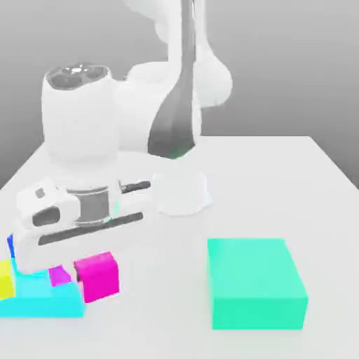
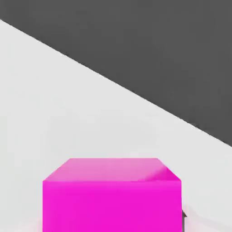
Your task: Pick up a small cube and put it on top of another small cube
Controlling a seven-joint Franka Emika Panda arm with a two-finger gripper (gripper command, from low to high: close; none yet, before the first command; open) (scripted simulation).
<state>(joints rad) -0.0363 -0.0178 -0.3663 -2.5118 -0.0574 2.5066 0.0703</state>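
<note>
Landmark for all positions: big flat green block [image 1: 256, 280] on the pale, near-white desk [image 1: 168, 308].

Pincer [image 1: 97, 273]: narrow, closed on the small plain deep pink cube [image 1: 99, 278], one dark fingertip [image 1: 78, 271] visible at the cube's edge. Cube is well apart from the green block, toward the exterior view's left. It sits turned relative to the green block, in line with the slanted white hand [image 1: 87, 235] above it. Can't tell if its underside touches the desk.

Hand view: pink cube [image 2: 112, 206] close to the camera, paler top face, a sliver of dark fingertip [image 2: 184, 220] beside it. Pale desk behind it, then a straight edge and dark grey background [image 2: 149, 50].

Rest of the group, all farther from the green block than the pink cube, same side: low cyan block [image 1: 49, 301]; small lighter purplish magenta cube [image 1: 59, 275], partly covered by the hand; yellow block [image 1: 5, 279], cut by the frame edge; a bit of dark blue block [image 1: 10, 245] behind the hand. Can't tell exactly what the purplish cube rests on.

White arm [image 1: 133, 105] comes down from behind, its base [image 1: 180, 193] farther back than the green block.
</note>
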